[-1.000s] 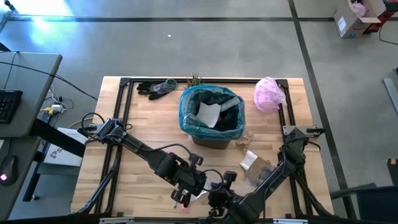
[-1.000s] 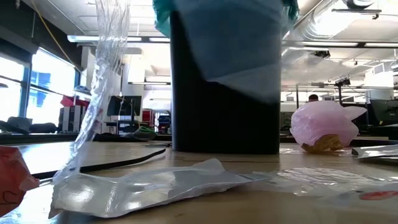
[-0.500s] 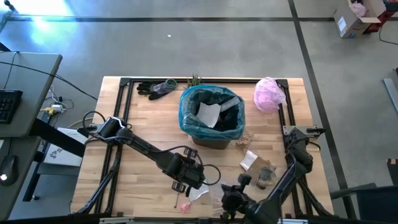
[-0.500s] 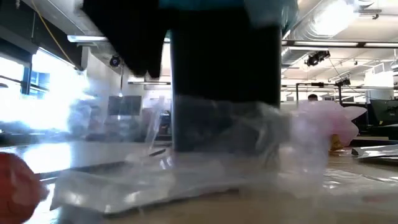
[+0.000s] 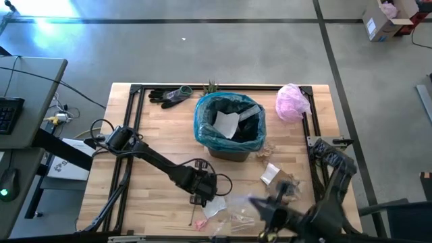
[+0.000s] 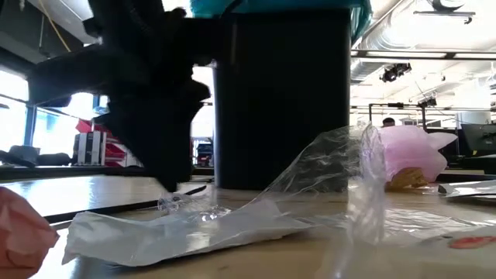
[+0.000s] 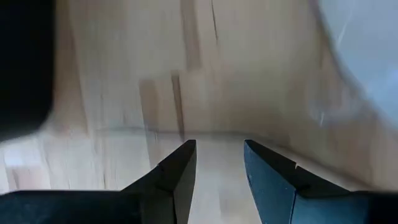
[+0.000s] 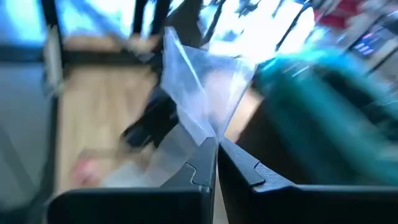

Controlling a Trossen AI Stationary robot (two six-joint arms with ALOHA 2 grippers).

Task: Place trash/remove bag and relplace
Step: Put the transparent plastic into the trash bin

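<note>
Right gripper clenched on a clear wrapper, sheet rising just beyond the fingertips. Lift high, swing over the teal bag farther off, then release. Left gripper released, empty, just above bare table.

Left gripper now parted and empty, right gripper raised high, lifting the clear plastic wrapper.
</note>
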